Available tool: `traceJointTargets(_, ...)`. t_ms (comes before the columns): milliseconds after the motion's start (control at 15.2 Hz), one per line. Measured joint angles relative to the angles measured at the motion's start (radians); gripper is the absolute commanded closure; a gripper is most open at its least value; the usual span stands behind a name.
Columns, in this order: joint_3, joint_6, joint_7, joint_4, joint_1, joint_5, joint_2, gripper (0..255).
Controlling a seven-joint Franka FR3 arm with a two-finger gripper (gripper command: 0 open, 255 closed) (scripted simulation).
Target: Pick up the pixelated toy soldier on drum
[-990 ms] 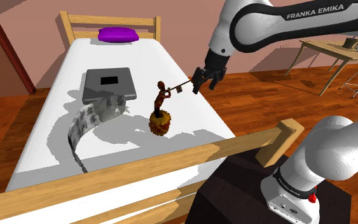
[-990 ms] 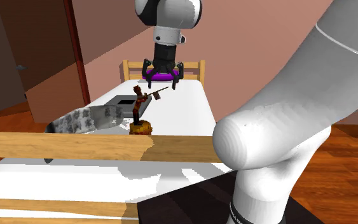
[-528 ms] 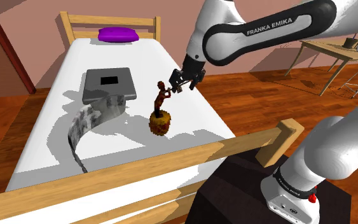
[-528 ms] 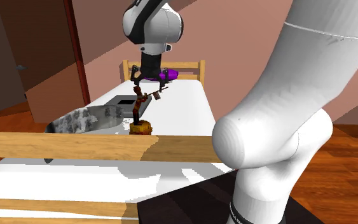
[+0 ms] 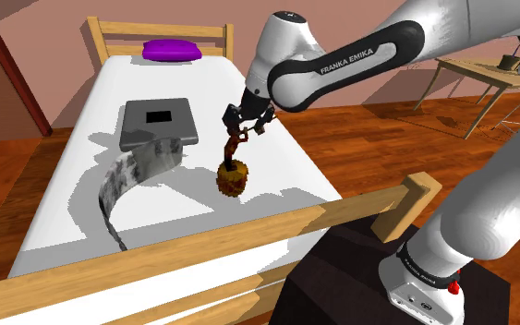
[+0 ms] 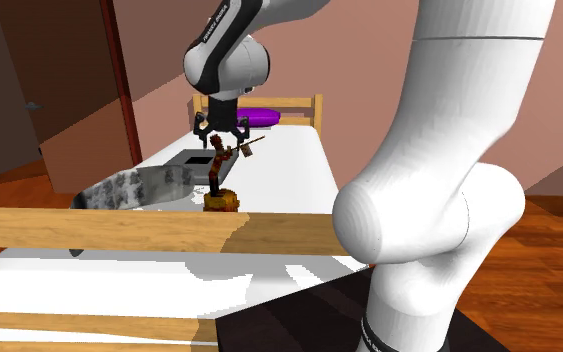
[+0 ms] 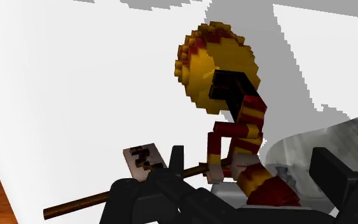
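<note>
- Your gripper [image 5: 246,124] hung wide open, fingers [image 7: 174,167] either side of the soldier's [image 5: 235,146] upper body, holding nothing.
- The soldier stood upright on its drum [image 5: 234,179] on the bed [image 5: 207,88].

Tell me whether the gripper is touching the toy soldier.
Cannot tell. In the wrist view the open gripper straddles the soldier. One finger overlaps its stick, but whether they make contact is unclear.

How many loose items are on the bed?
4: toy soldier on drum mid-bed under the gripper; grey flat slab toward the headboard; mottled curved strip running from the slab toward the footboard; purple pillow at the headboard. The arm may hide something small.
</note>
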Motion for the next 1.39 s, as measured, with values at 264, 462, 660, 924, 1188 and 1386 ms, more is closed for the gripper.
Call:
traceJointTargets(264,0.001,0.053,0.018,-0.023,-0.001,-0.022,0.031,0)
traceJointTargets(462,0.001,0.074,0.026,-0.031,-0.001,-0.031,0.044,255)
traceJointTargets(660,0.001,0.076,0.026,-0.031,-0.002,-0.033,0.046,255)
traceJointTargets(924,0.001,0.077,0.027,-0.031,-0.001,-0.033,0.046,255)
traceJointTargets(1188,0.002,0.061,0.022,-0.028,-0.001,-0.025,0.035,255)
traceJointTargets(1386,0.001,0.025,0.011,-0.007,-0.001,-0.013,0.019,255)
